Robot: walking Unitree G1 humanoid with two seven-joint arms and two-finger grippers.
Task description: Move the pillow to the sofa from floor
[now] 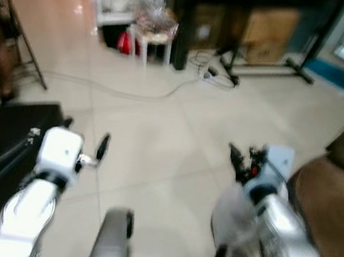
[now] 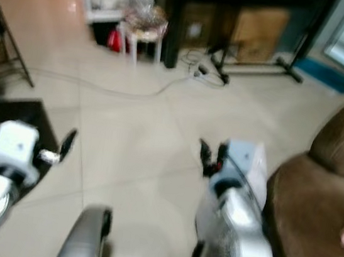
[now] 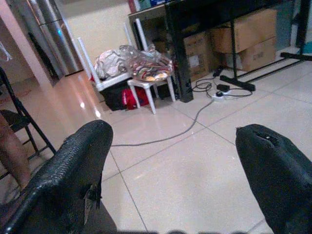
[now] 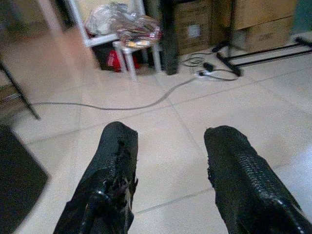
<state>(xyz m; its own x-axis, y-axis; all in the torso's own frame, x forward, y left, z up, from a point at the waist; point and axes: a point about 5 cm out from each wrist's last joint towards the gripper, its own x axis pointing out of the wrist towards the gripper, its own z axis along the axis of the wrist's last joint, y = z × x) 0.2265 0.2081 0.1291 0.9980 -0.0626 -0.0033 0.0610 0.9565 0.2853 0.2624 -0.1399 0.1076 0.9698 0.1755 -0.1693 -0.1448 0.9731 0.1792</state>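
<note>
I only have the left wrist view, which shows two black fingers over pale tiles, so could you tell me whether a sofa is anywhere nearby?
Observer: Yes, a brown sofa sits on the robot's right, close beside the right arm.
Operator: Thank you. Is the right gripper carrying anything?
Observer: No, the right gripper is open over bare floor tiles, with nothing between its fingers.
Operator: Is anything lying on the robot's left side?
Observer: A black table stands there, under the left arm. It is too blurred to tell more.
</note>
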